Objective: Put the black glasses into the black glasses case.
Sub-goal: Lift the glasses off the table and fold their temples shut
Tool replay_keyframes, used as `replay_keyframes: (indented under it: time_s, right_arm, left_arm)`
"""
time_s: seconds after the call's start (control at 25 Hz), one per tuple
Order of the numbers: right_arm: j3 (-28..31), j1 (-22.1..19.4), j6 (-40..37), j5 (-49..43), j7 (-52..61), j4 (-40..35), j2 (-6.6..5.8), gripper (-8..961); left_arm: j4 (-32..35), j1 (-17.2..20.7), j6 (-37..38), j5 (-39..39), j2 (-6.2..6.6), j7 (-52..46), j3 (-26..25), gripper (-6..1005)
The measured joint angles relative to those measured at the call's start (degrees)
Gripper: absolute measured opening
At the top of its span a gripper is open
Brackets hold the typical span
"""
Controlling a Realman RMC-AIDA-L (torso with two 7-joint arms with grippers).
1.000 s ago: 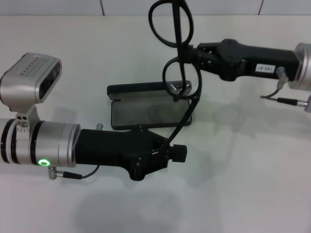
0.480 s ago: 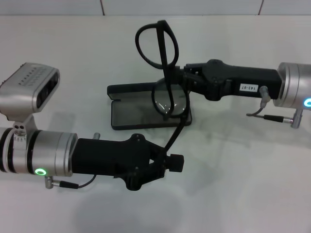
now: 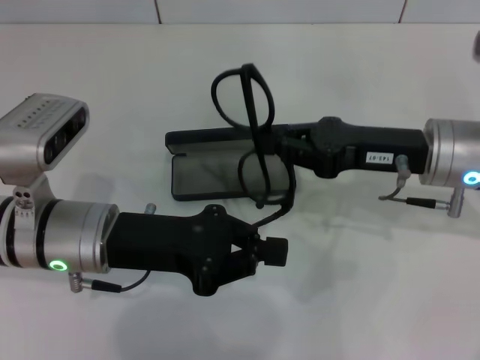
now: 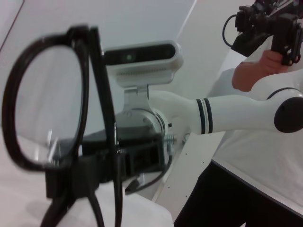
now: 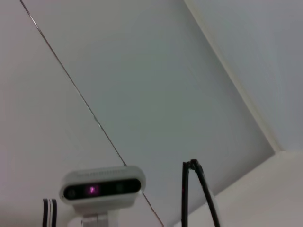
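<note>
1. Since the earlier frame, the right gripper [image 3: 283, 147] had carried the black glasses [image 3: 251, 135] lower and toward nine o'clock, over the open black glasses case [image 3: 196, 178].
2. At eight o'clock, the left gripper [image 3: 264, 250] reached in, its fingers apparently closed on a temple tip (contact looked likely, though I could not be sure).
3. At centre, the glasses stood upright on edge, one lens above the other, over the case's three o'clock end.
4. At three o'clock, the right gripper was clamped on the frame near the bridge.
5. Risk: the trailing temple could snag the case rim, or the two arms could twist the frame.
</note>
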Motion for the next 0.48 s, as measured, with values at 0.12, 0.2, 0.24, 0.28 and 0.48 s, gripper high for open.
replay_keyframes:
  time_s: [0.12, 0.2, 0.24, 0.28, 0.48]
  right_arm:
    - [-1.65, -0.19, 0.66, 0.32, -0.01, 0.00, 0.00, 85]
    - [-2.31, -0.33, 0.68, 0.36, -0.02, -0.02, 0.00, 85]
    - [-2.70, -0.45, 0.67, 0.38, -0.02, -0.08, 0.00, 85]
    - [-3.13, -0.55, 0.62, 0.39, -0.03, -0.12, 0.00, 85]
    - [-5.44, -0.86, 0.38, 0.45, -0.11, -0.38, 0.00, 85]
  left_arm:
    - [-0.39, -0.08, -0.14, -0.57, -0.04, -0.16, -0.06, 8]
    - [-1.12, -0.15, -0.53, -1.45, 0.03, -0.17, -0.12, 8]
    - [-1.57, -0.19, -0.82, -2.10, 0.15, -0.15, -0.14, 8]
    - [-1.90, -0.22, -1.13, -2.72, 0.27, -0.13, -0.19, 8]
    - [-2.11, -0.20, -2.25, -3.23, 0.37, -0.38, -1.50, 9]
